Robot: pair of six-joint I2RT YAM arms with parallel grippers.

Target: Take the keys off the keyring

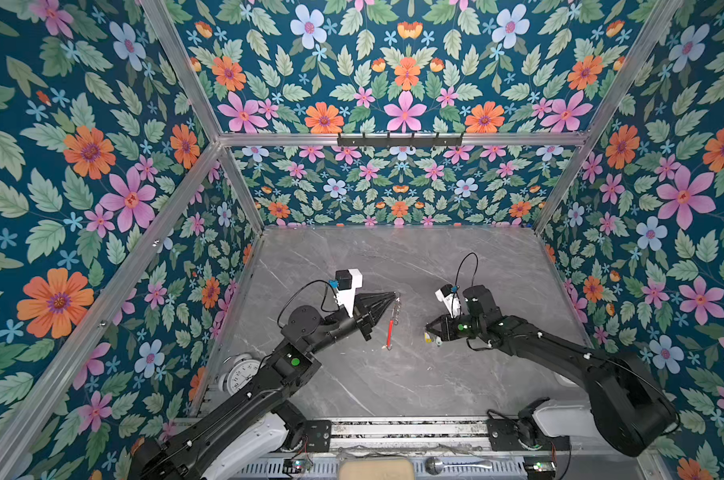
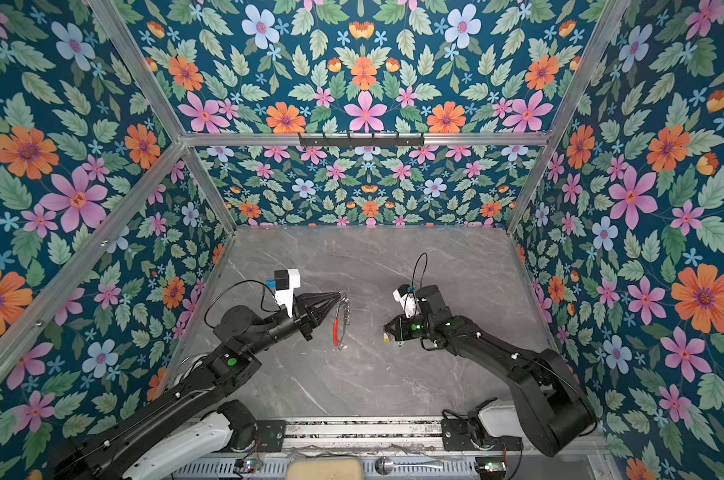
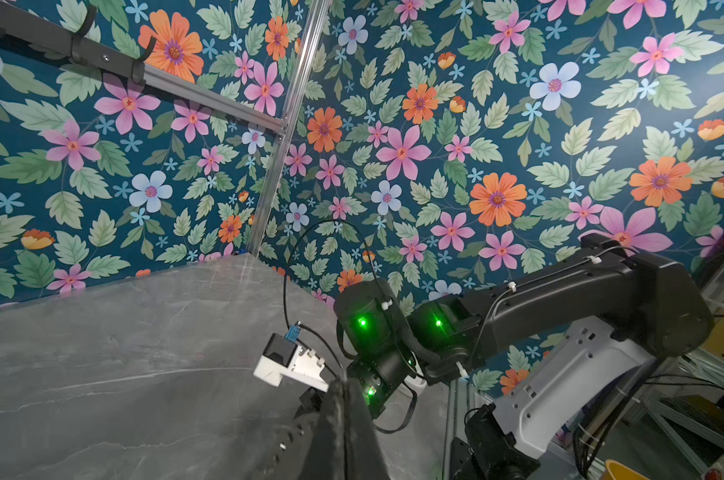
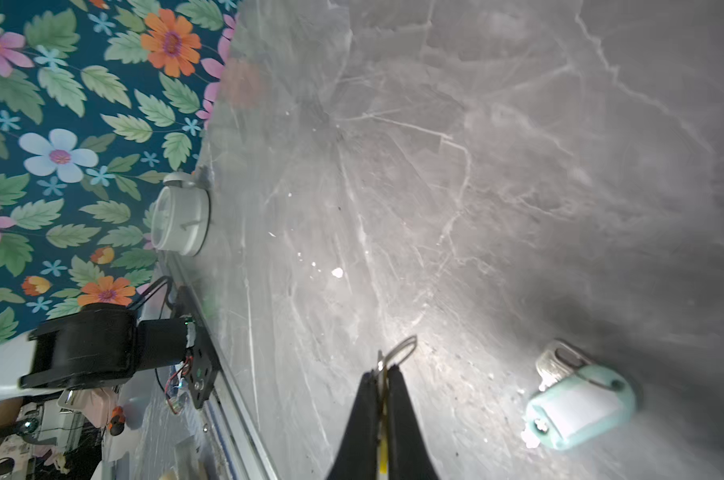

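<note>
keyring [image 1: 389,328] in left jaws (key [image 1: 428,337], right jaws)

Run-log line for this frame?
left gripper: shut on keyring | right gripper: shut on yellow-tagged key | pale-tagged key: lying on table

In both top views the keyring [image 1: 390,328] [image 2: 337,328] stood edge-on, its small rings too small to count. The yellow-tagged key [image 4: 382,451] was mostly hidden between the fingers of the right gripper [image 4: 383,372]. At eight o'clock in a top view the left arm [image 1: 244,399] covered part of the clock [image 1: 240,372]; the right wrist view blurred it. A beige pad [image 1: 376,469] was cut off at the six o'clock edge.
</note>
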